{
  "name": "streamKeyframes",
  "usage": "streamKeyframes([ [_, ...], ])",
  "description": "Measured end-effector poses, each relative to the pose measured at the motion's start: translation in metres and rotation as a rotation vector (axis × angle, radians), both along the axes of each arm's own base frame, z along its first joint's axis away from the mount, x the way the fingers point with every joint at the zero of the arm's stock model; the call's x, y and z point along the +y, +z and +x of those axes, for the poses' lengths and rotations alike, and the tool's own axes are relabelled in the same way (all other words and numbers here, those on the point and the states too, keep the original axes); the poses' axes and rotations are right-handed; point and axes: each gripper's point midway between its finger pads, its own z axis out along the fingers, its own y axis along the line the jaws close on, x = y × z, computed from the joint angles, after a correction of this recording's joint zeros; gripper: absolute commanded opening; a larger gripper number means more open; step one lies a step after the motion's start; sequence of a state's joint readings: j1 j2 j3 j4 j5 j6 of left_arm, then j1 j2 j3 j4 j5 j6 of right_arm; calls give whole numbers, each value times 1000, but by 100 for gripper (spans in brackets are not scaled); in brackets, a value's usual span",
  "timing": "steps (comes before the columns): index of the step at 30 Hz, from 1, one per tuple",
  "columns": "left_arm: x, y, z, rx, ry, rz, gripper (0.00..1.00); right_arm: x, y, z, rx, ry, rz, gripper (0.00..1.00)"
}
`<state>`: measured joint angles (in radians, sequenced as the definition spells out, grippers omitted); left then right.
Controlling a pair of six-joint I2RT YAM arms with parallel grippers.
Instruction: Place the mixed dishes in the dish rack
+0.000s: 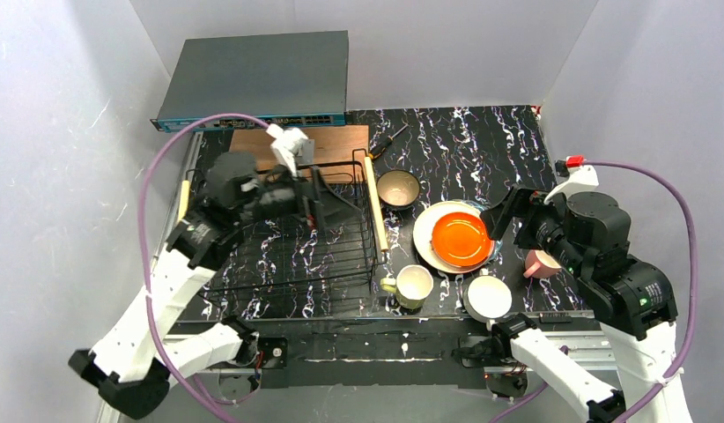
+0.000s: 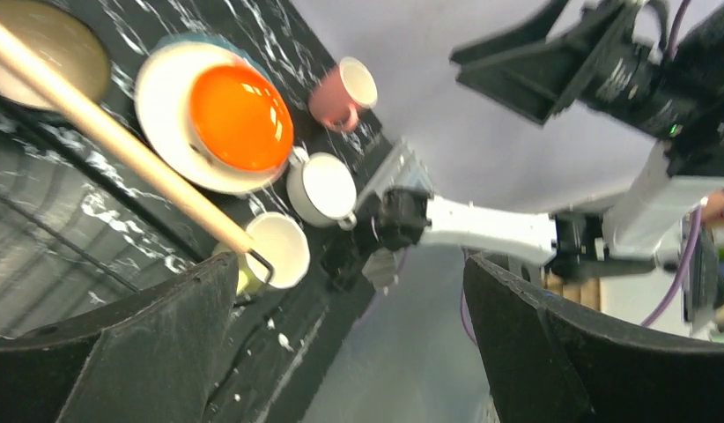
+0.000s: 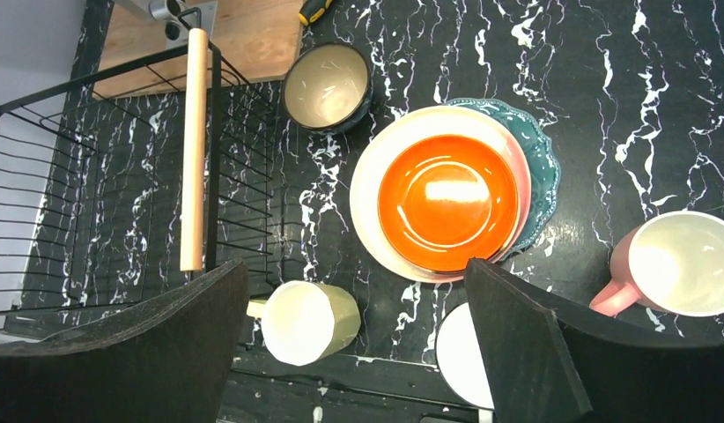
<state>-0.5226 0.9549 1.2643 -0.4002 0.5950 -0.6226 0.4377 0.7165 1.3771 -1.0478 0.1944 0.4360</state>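
Left fingers (image 2: 147, 352): spread wide with nothing between them, hanging over the right rear part of the dish rack.
Right fingers (image 3: 147, 352): also wide apart and holding nothing, above the counter's right side, over the gap between the plate stack and the pink mug.
Dish rack (image 1: 279, 260): a black wire basket with pale wooden rod handles, on the left half of the counter. All the dishes lie outside it, to its right.
Orange plate (image 3: 448, 202): top of the stack, face up, just right of the rack's right handle.
Cream plate (image 3: 367, 194): directly under the orange one, with its rim showing around it.
Teal plate (image 3: 539, 154): bottom of the stack, with only its scalloped right edge peeking out.
Blue-teal bowl (image 3: 328, 86): upright with its tan inside showing, behind the stack and near the rack's far right corner.
Yellow-green mug (image 3: 306, 322): near the rack's front right corner, mouth up, handle towards the rack.
White cup (image 1: 489, 297): in front of the stack, right of the yellow-green mug.
Pink mug (image 3: 675, 264): right of the stack, apart from it, mouth up.
Counter (image 1: 482, 141): black with white marbling.
Wooden board (image 1: 336, 141): flat behind the rack.
Screwdriver (image 3: 314, 11): just beside the board's right end.
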Motion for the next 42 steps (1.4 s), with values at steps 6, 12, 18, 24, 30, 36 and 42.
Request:
streamKeyframes([
  [6, -65, -46, -33, 47, -161, 132, 99, -3, -9, -5, 13, -11, 1, 100],
  [12, -113, -88, -63, -7, -240, 314, 100, -13, -16, -11, 18, -47, -16, 100],
  [18, -150, -96, -70, -168, -197, 512, 93, -31, -12, -16, -23, -144, 0, 100],
  [24, -174, -130, -82, -303, -164, 755, 86, -57, 3, -35, -161, -255, 96, 100],
  [30, -175, -195, -86, -304, -166, 1009, 79, -69, 12, -47, -251, -300, 162, 100],
  [36, -171, -230, -87, -291, -138, 1138, 78, -68, 10, -44, -251, -307, 161, 100],
  [42, -172, -244, -90, -296, -138, 1184, 72, -68, 4, -43, -246, -308, 159, 100],
])
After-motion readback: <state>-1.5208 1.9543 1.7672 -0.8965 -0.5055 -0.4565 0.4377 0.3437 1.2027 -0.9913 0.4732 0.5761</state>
